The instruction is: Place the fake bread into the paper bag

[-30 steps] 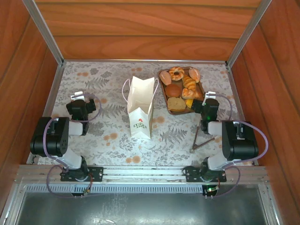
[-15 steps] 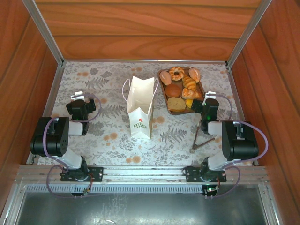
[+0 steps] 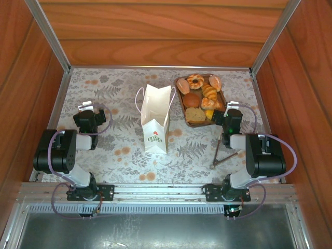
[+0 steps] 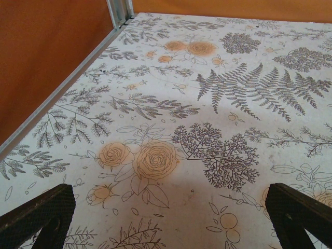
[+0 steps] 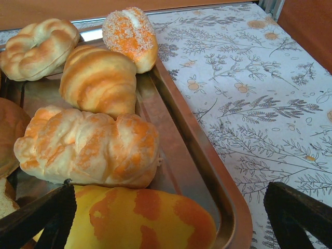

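The fake bread [image 3: 198, 96] lies as several pastries on a brown tray [image 3: 224, 103] at the back right. The right wrist view shows a yellow-orange piece [image 5: 140, 223], a twisted loaf [image 5: 88, 148], a croissant [image 5: 98, 78], a sugared bun [image 5: 129, 33] and a twisted ring [image 5: 39, 46]. My right gripper [image 5: 168, 207] [image 3: 229, 108] hangs open at the tray's near right corner, with the yellow-orange piece between its fingers, untouched. The white paper bag [image 3: 155, 122] stands upright mid-table, its mouth open. My left gripper [image 4: 170, 207] [image 3: 85, 108] is open over bare tablecloth at the left.
The tray's raised rim [image 5: 207, 166] runs under my right gripper. A pair of thin brown tongs lies near the right arm. Wooden walls and metal rails [image 4: 118, 13] enclose the table. Flowered tablecloth [image 4: 207, 104] stretches ahead of the left gripper.
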